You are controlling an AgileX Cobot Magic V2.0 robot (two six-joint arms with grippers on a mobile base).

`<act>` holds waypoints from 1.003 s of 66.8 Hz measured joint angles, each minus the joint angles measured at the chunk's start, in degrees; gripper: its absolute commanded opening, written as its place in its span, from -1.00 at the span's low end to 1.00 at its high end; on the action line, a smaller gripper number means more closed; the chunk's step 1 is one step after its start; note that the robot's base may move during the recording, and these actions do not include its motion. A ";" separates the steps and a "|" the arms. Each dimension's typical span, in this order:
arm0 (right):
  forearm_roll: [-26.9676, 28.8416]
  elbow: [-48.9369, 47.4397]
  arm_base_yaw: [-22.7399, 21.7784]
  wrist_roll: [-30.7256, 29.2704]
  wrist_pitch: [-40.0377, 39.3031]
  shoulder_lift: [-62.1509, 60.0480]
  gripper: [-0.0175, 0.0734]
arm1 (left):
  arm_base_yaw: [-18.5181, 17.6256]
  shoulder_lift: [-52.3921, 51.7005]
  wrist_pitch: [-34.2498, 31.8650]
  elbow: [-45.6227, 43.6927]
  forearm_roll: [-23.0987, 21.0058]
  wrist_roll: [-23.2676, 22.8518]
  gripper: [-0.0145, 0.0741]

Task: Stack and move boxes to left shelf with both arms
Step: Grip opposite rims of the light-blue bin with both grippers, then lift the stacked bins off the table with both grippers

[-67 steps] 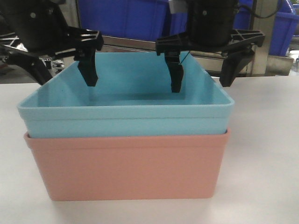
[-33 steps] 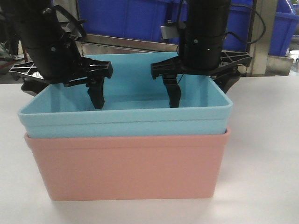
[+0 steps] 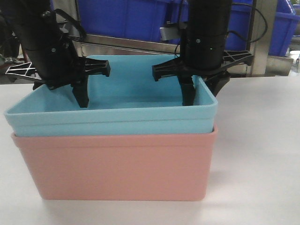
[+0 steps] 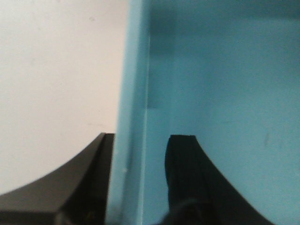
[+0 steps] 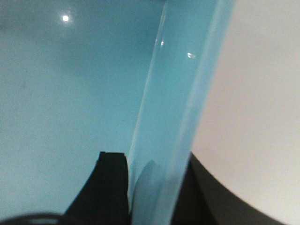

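A white table (image 3: 262, 140) is seen filling the lower part of the front view. Behind it, at 12 o'clock, dark blue crates (image 3: 126, 18) are ranged above a steel bar (image 3: 126, 43).

The two boxes are stacked on the table, slightly toward 8 o'clock of the front view's centre. The salmon pink bin (image 3: 117, 164) is set on the tabletop, and the turquoise bin (image 3: 112, 119) is nested upright inside it, so that only its rim band is shown above the pink rim.

The left arm (image 3: 37, 37) is lowered over the turquoise bin's 9 o'clock wall, and the right arm (image 3: 208, 28) over its 3 o'clock wall.

The right gripper (image 5: 152, 157) is placed astride the 3 o'clock wall. Its inner finger (image 5: 112, 183) is pressed to the inside face and its outer finger (image 5: 206, 192) to the outside face, so the wall is pinched between them.

The left gripper (image 4: 143, 138) is placed astride the 9 o'clock wall. Its outer finger (image 4: 89, 178) is laid against the outside face, while a thin turquoise strip is seen between the rim and the inner finger (image 4: 185, 178). Whether that wall is truly clamped cannot be told.
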 measured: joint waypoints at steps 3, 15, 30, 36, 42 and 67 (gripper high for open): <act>0.00 0.00 0.00 0.00 0.00 -0.11 -0.49 | 0.00 0.00 0.29 0.00 0.00 -0.57 -0.69; 0.59 0.35 0.25 0.00 1.39 -1.57 -0.49 | 0.00 -1.65 2.07 0.53 0.17 -2.89 -0.69; 1.95 0.47 0.81 0.00 1.37 -9.39 -0.49 | -0.11 -11.40 9.09 1.55 0.28 -8.47 -0.69; 2.70 0.47 1.10 0.00 1.27 -13.08 -0.49 | -1.14 -16.48 10.36 1.55 3.09 -11.47 -0.69; 2.84 0.47 1.76 0.00 1.67 -16.22 -0.49 | -3.38 -20.84 12.66 1.55 7.21 -14.74 -0.69; -0.19 1.88 8.60 2.34 5.98 -23.77 -0.49 | -15.61 -28.49 26.25 1.60 21.11 -26.92 -0.69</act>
